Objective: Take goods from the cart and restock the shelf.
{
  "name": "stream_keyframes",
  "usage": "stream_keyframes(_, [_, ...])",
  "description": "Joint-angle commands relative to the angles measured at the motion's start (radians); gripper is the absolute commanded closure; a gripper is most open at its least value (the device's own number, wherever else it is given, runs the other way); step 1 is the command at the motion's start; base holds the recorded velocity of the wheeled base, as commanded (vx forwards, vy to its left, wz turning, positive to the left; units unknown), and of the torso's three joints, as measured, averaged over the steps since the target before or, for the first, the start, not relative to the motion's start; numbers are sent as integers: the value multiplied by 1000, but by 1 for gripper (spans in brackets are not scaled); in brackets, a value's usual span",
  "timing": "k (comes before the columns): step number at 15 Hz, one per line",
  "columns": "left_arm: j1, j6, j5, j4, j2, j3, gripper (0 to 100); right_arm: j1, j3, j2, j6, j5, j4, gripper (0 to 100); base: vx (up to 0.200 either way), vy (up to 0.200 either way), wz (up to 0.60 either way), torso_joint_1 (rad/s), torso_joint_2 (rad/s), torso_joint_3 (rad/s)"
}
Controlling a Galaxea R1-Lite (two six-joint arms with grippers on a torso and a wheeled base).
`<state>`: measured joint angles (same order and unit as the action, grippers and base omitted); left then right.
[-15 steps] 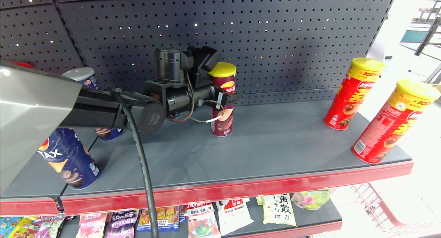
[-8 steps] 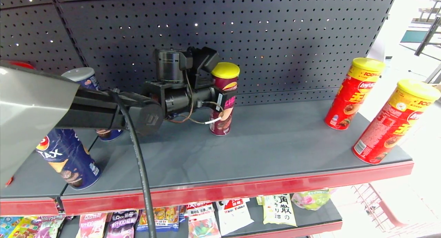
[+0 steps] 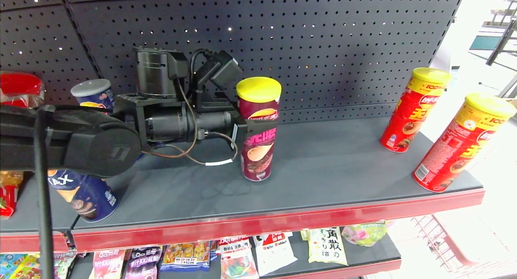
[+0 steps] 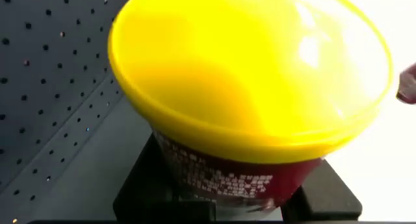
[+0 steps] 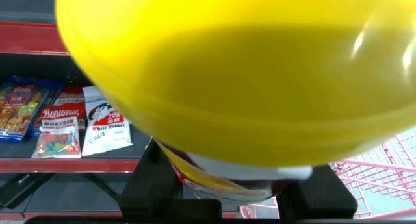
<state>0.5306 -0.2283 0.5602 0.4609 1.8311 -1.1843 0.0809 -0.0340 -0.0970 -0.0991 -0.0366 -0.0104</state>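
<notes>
Grey shelf deck (image 3: 323,178), pegboard (image 3: 323,49) behind. The maroon can (image 3: 258,158) is stood upright mid-shelf, with the left gripper (image 3: 258,127) clamped round its upper body, just under the yellow lid (image 3: 259,89). 2 red cans (image 3: 412,109) are parked at 3 o'clock of it, blue cans (image 3: 83,190) at 9. A second can (image 5: 247,87) is seemingly pinched by the right gripper (image 5: 240,191). Likely a light, stiff-ish, slick tube that's easily dented, so best taken mid-body, gently, never by the lid.

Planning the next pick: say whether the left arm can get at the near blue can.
Probably not: the left claw is shut on the maroon can, and its arm crosses over the near blue can.
</notes>
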Motion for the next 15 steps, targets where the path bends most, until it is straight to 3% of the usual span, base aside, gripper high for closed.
stream_keyframes(1, [-17, -3, 135, 2, -33, 26, 100, 0, 0, 0, -1, 0, 0, 100, 0, 0, 0, 0, 0, 0])
stream_keyframes(3, [-41, -57, 170, 7, -29, 63, 100, 0, 0, 0, -1, 0, 1, 100, 0, 0, 0, 0, 0, 0])
stream_keyframes(6, [-46, -63, 188, 5, -32, 86, 100, 0, 0, 0, -1, 0, 0, 100, 0, 0, 0, 0, 0, 0])
stream_keyframes(8, [-46, -62, 218, 2, -23, 86, 100, 0, 0, 0, -1, 0, 1, 100, 0, 0, 0, 0, 0, 0])
stream_keyframes(12, [-4, -49, 204, 1, -1, 77, 100, 0, 0, 0, -1, 0, 1, 100, 0, 0, 0, 0, 0, 0])
stream_keyframes(15, [32, 0, 147, 7, 11, 69, 100, 0, 0, 0, -1, 0, 1, 100, 0, 0, 0, 0, 0, 0])
